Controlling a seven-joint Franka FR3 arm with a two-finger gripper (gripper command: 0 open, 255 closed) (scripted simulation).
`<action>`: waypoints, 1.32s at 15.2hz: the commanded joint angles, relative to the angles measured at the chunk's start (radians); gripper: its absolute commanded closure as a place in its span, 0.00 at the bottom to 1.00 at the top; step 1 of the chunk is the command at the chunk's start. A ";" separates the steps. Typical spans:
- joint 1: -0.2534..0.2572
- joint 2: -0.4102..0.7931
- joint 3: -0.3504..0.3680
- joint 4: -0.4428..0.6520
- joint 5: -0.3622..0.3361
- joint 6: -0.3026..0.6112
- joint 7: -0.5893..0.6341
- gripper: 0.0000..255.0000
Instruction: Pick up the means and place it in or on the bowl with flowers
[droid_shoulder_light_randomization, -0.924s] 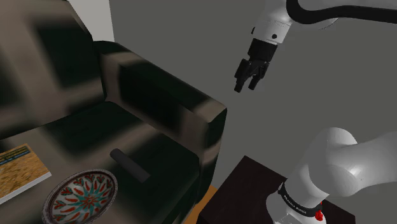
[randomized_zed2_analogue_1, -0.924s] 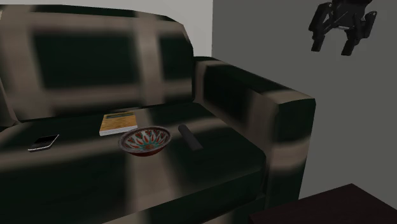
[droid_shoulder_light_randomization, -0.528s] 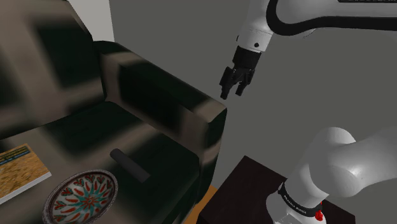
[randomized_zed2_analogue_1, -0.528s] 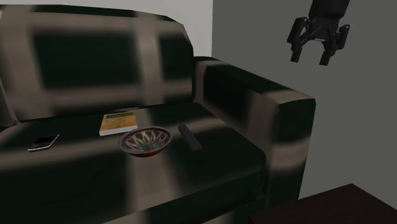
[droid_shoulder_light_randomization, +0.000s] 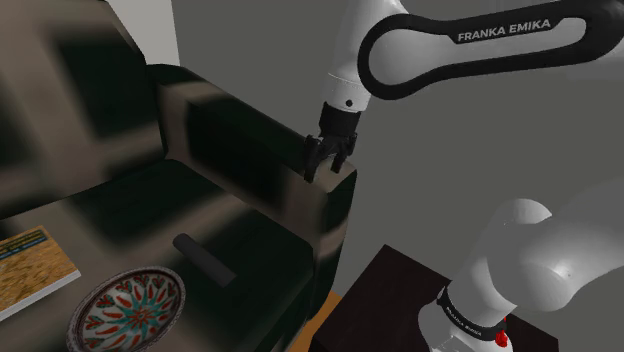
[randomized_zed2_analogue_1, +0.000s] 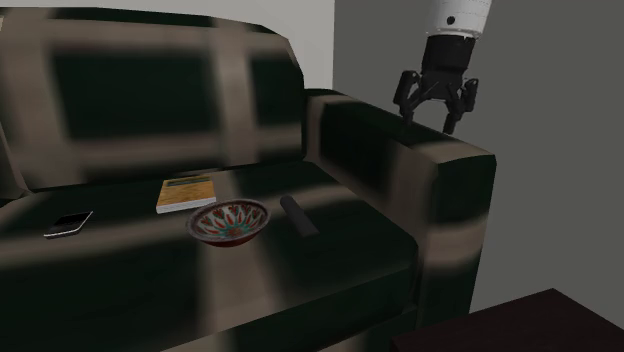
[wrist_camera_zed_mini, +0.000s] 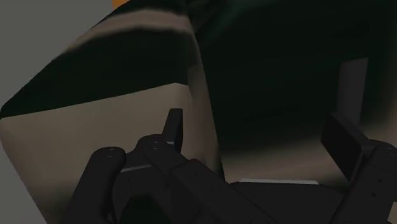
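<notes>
Two fingers (wrist_camera_zed_mini: 174, 127) stand apart, empty; the pincer (droid_shoulder_light_randomization: 325, 160) hovers just above the sofa armrest (droid_shoulder_light_randomization: 250, 125). Dark remote (droid_shoulder_light_randomization: 203, 257) lies well below and beyond it on the seat (droid_shoulder_light_randomization: 140, 205), patterned bowl (droid_shoulder_light_randomization: 128, 308) just past that. Danger: descend too soon and the pincer clips the armrest.

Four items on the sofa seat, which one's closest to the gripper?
The dark remote, lying just armrest-side of the bowl. The bowl, book and phone each sit farther from the open gripper, which hangs above the armrest.
</notes>
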 joint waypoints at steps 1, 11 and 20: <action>0.011 0.062 0.028 0.015 0.005 0.049 0.020 0.00; 0.050 0.413 0.154 0.158 -0.044 0.253 0.147 0.00; 0.125 0.758 0.198 0.384 -0.195 0.348 0.299 0.00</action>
